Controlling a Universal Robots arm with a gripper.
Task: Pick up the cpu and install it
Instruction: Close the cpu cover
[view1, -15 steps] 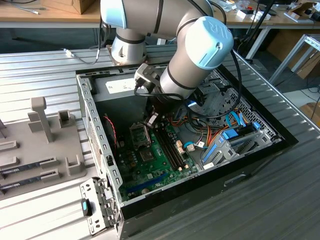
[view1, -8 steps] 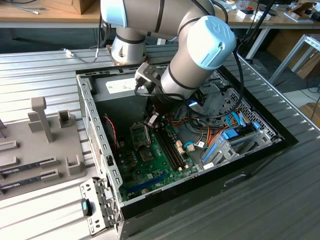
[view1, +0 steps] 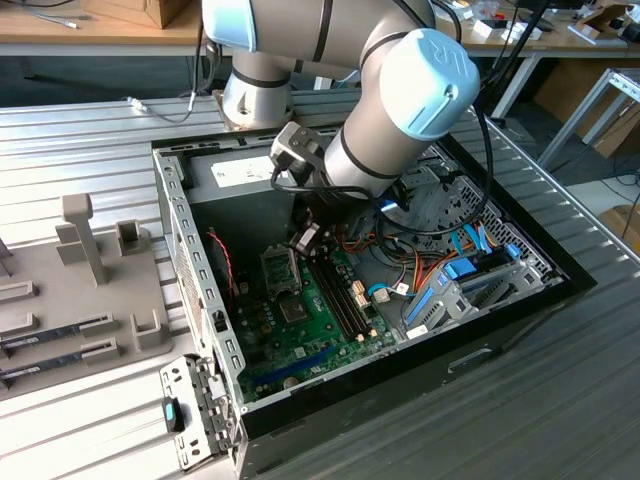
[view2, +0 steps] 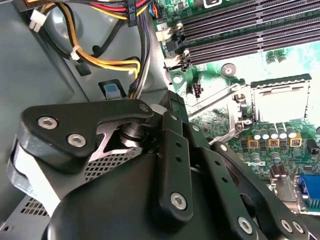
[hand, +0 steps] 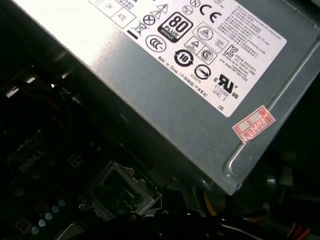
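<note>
CPU: small square chip with silvery top (view2: 281, 101), seated in the socket frame on the green motherboard (view1: 300, 320).
End effector (view1: 305, 240): black, hung inside the open computer case (view1: 185, 240), just above the socket; finger opening could not be told.

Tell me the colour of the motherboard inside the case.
Green, clearest in the exterior view: motherboard.
</note>
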